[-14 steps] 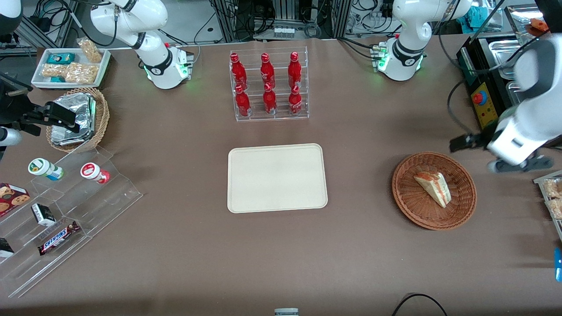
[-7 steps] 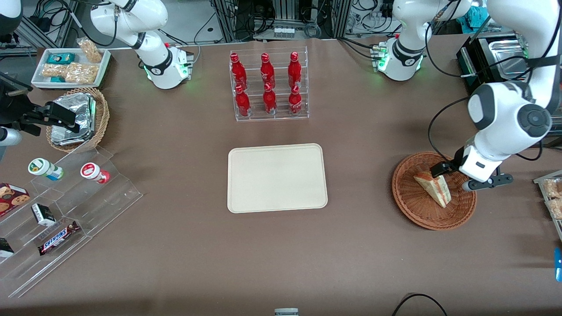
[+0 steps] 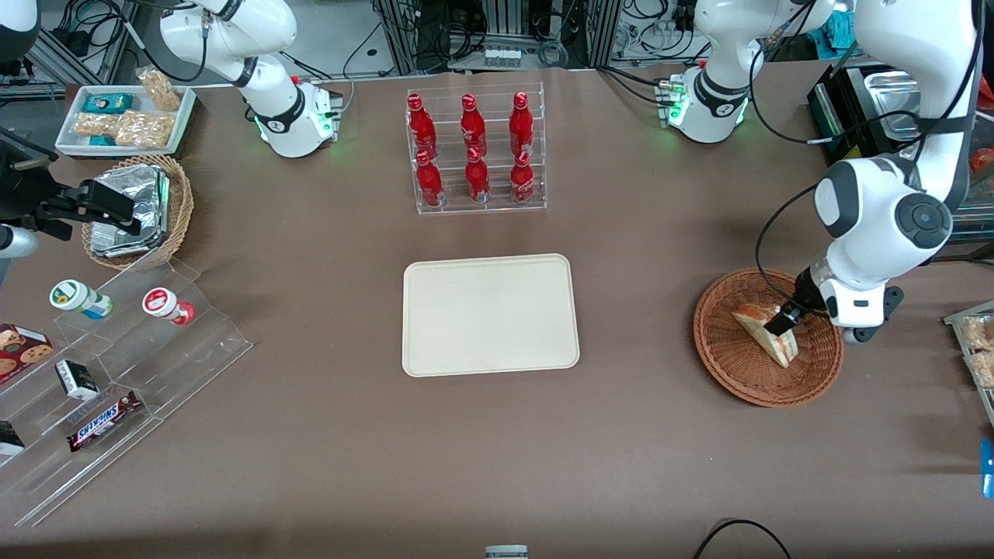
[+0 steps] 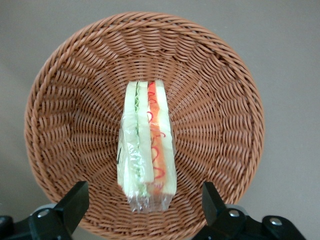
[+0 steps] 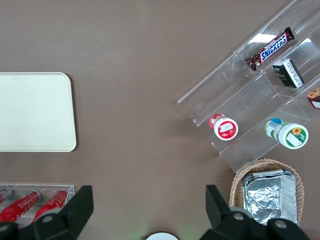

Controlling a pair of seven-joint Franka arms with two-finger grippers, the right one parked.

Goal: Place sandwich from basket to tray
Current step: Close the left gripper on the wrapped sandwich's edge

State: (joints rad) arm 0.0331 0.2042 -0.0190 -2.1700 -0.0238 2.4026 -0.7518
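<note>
Front view: the working arm's gripper (image 3: 779, 324) is coming down, still well above the reddish-brown wicker basket (image 3: 738, 373) toward the working arm's end of the tabletop (image 3: 497, 450), and the sandwich (image 3: 765, 332) that is lying inside it. The cream tray (image 3: 490, 314) is sitting bare at the middle of the tabletop, well apart from the basket, with a clear rack of red bottles (image 3: 474, 151) farther from the camera.

Left wrist view: the gripper (image 4: 145, 202) is holding its fingers (image 4: 75, 202) wide apart, well above the wrapped sandwich (image 4: 146, 155), not touching it. The sandwich is resting on the basket (image 4: 60, 125) floor, filling layers facing up.

Right wrist view: the tray (image 5: 35, 111) is lying flat on the brown tabletop (image 5: 140, 75).
</note>
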